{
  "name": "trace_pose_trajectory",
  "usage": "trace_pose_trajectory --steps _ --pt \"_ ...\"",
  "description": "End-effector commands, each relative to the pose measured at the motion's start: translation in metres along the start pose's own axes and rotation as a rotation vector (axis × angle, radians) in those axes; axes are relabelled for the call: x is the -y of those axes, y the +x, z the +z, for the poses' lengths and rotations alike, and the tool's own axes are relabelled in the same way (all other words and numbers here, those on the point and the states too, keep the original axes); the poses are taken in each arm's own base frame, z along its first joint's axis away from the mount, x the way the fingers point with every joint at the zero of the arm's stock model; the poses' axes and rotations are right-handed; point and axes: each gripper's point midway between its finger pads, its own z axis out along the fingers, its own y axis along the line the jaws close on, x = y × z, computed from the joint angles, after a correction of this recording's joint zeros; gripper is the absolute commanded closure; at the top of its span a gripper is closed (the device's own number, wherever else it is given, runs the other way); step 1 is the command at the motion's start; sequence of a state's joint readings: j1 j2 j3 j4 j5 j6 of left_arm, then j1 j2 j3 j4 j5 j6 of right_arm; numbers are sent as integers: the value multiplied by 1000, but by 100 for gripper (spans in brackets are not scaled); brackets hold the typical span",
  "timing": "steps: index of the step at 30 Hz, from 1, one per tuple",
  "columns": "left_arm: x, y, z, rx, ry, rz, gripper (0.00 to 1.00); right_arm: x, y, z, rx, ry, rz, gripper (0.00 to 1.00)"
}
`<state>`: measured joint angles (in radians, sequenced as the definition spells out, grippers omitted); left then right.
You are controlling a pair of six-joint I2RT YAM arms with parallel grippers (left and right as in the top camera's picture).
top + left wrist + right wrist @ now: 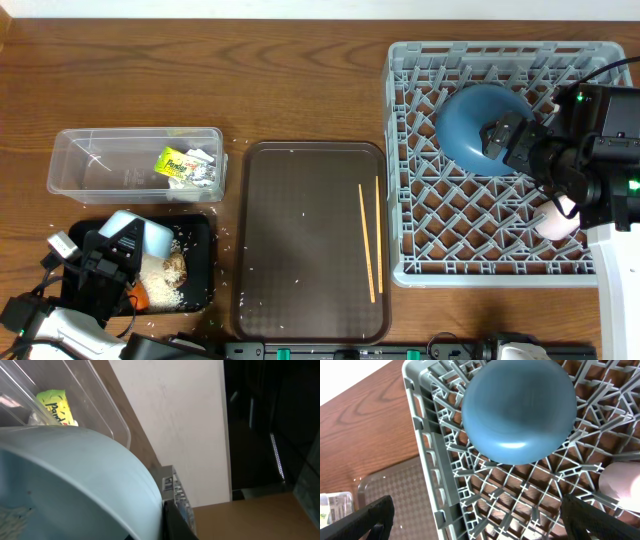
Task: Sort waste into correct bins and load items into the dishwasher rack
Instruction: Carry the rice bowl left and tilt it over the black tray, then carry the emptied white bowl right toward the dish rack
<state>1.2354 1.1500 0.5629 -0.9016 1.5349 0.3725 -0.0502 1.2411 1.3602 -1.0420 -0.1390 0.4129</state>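
My left gripper point(118, 250) is shut on the rim of a small light-blue cup point(138, 234) and holds it tilted over the shallow black tray point(203, 232). The cup fills the left wrist view point(75, 475), with one dark finger point(175, 520) against its wall. White rice point(185, 290), a brown food lump point(174, 267) and an orange carrot point(140, 296) lie in the black tray. The clear tub point(95, 165) holds the yellow-green wrapper point(177, 163) and crumpled white paper point(205, 172). My right gripper point(508, 140) is open and empty over the grey rack point(410, 240), just above the blue bowl point(517, 410).
A white-pink cup point(558, 220) sits in the rack near its right side. Two wooden chopsticks point(370, 240) lie on the dark brown serving tray point(290, 250) in the middle. Loose rice grains are scattered on that tray and on the table beside the black tray.
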Motion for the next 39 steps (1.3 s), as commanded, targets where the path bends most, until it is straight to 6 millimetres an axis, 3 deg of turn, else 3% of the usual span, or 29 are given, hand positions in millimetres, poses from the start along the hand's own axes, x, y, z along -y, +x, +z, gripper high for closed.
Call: trace_pose_trajectory --steps 1,6,12,17,22,26,30,34,39 --pt "-2 0 -1 0 -14 25 94 -4 -2 -6 13 -23 -11 1" --pt "8 3 0 5 35 9 94 -5 -2 -6 11 -29 -11 1" --pt "-7 13 1 -46 -62 16 94 -6 -3 -6 17 -32 -12 1" --pt "-4 16 3 -53 -50 -5 94 -7 -2 -6 12 -37 -12 1" --pt "5 32 16 -158 -27 26 94 -11 -10 -12 56 -54 -19 2" --pt "27 53 36 -324 31 101 94 -13 -26 -29 145 -79 -17 1" --pt "61 75 60 -508 119 200 94 -3 -38 -49 216 -66 19 1" --pt "98 94 90 -655 222 298 94 13 -36 -55 215 -30 58 1" --pt "163 125 140 -739 390 438 94 33 -28 -54 175 21 108 1"
